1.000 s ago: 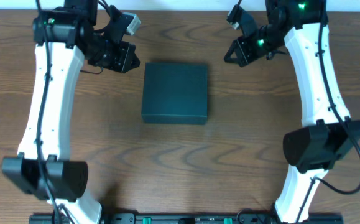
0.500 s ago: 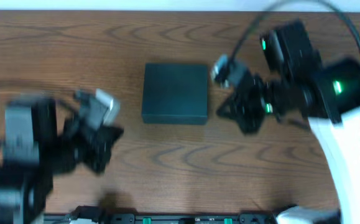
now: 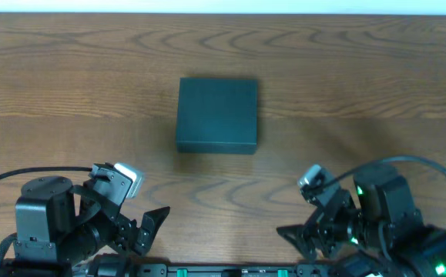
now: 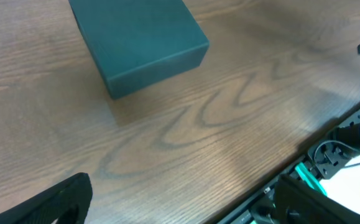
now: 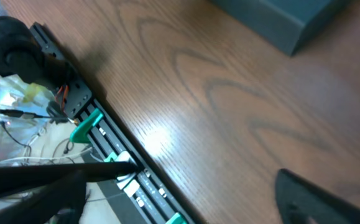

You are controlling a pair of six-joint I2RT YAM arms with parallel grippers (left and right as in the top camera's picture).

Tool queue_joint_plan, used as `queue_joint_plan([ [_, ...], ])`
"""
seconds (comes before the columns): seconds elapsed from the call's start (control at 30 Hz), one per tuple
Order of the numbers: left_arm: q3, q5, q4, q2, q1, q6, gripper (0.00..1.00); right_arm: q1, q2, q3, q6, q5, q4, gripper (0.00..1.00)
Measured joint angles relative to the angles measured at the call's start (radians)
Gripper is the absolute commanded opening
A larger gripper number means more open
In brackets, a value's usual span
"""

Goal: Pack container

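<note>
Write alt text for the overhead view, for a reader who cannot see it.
A closed dark container lies near the middle of a wooden table. The left gripper and right gripper are at the near edge, both open, empty and apart from it.

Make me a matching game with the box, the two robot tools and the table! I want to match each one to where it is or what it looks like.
Things:
1 box
2 left tool
3 right tool
4 table

Matches:
A open, near edge, right side
B brown wood
C dark, closed, mid-table
D open, near edge, left side

Pairs: 1-C, 2-D, 3-A, 4-B
</note>
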Motion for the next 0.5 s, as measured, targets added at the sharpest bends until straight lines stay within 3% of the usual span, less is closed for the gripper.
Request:
queue_joint_plan([
  [0.5, -0.004, -0.001, -0.005, 0.0, 0.0, -0.006, 0.95, 0.0, -0.027, -0.039, 0.052, 0.011, -0.019, 0.99],
])
